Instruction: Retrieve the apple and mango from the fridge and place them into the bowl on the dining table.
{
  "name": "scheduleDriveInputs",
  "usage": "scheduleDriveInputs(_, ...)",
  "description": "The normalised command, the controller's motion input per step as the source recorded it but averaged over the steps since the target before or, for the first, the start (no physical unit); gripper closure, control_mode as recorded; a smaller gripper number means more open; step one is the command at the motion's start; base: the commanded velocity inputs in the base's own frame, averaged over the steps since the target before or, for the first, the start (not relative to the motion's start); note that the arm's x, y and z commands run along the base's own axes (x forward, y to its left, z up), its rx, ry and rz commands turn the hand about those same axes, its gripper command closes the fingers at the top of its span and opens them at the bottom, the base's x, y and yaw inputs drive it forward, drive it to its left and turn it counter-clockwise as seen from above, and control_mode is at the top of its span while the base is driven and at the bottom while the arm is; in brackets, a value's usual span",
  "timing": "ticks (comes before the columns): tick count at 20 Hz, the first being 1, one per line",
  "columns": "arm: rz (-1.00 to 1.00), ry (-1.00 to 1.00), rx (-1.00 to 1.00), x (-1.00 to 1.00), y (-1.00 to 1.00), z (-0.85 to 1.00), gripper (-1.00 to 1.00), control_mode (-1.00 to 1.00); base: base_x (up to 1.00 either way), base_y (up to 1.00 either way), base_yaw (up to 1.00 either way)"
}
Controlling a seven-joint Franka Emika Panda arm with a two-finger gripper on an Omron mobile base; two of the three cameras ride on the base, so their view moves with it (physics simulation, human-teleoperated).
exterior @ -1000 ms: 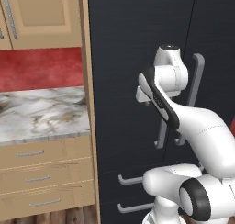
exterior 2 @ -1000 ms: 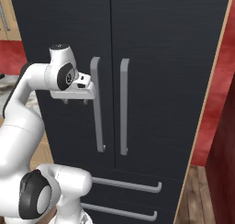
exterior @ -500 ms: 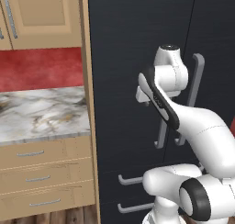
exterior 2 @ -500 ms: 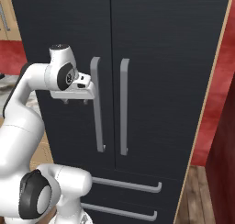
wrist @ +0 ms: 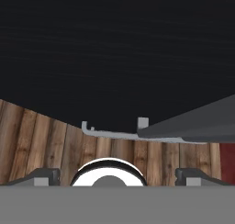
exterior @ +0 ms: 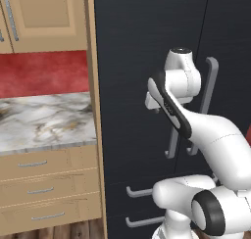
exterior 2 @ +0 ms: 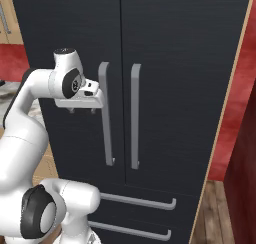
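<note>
I have the gripper (exterior 2: 82, 108) spread wide beside the left door handle (exterior 2: 105, 113) of the fridge (exterior 2: 175, 63), holding nothing, because I judge a grab needs the bar between the fingers. Both doors are shut, so the fruit inside stays hidden.

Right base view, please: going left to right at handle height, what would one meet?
Robot arm → tool, open, at the left door handle → right door handle → fridge door → red wall.

Tan cabinets (exterior: 44, 17) and marble counter (exterior: 46, 120) against red wall (exterior: 46, 71), wooden floor (wrist: 46, 140)
</note>
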Motion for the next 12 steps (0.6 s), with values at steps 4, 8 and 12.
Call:
scheduleDriveInputs(4,0.0,0.0,0.0,0.0,0.0,0.0,-1.0,-1.0,0.0,0.0,0.0)
scheduleDriveInputs(8,0.0,0.0,0.0,-0.01,0.0,0.0,-1.0,-1.0,0.0,0.0,0.0)
scheduleDriveInputs(12,0.0,0.0,0.0,-0.15,0.0,0.0,-1.0,-1.0,0.0,0.0,0.0)
